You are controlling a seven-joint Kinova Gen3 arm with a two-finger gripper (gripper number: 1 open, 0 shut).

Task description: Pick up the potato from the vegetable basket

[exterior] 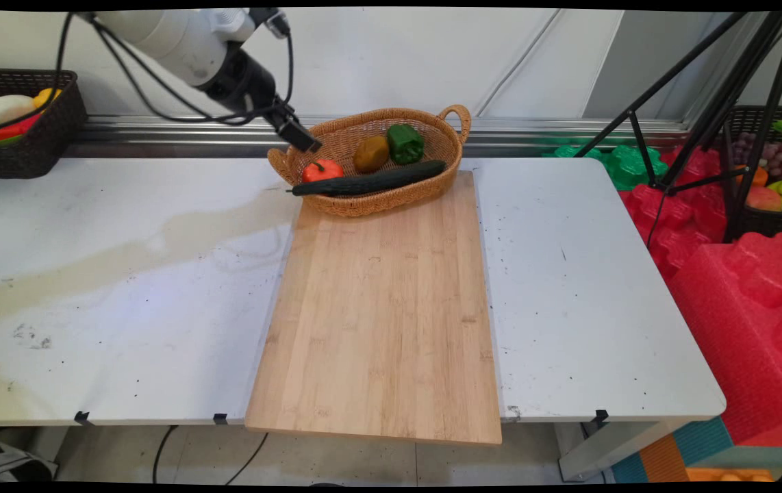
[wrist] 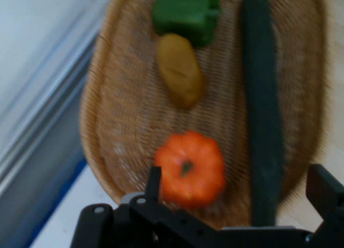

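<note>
Wicker basket (exterior: 357, 205) on board (exterior: 377, 322) on counter (exterior: 124, 274) holds one tomato (wrist: 189, 169), one potato (wrist: 180, 69), one pepper (wrist: 186, 12), one cucumber (wrist: 262, 103); jaws (wrist: 236, 189) apart, empty, above tomato

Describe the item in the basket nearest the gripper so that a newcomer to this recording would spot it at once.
Find the wicker basket at the far end of the wooden board. At its left end, just below the gripper, lies a tomato. It is the only round red-orange thing there, beside a long dark cucumber, a brown potato and a green pepper.
</note>
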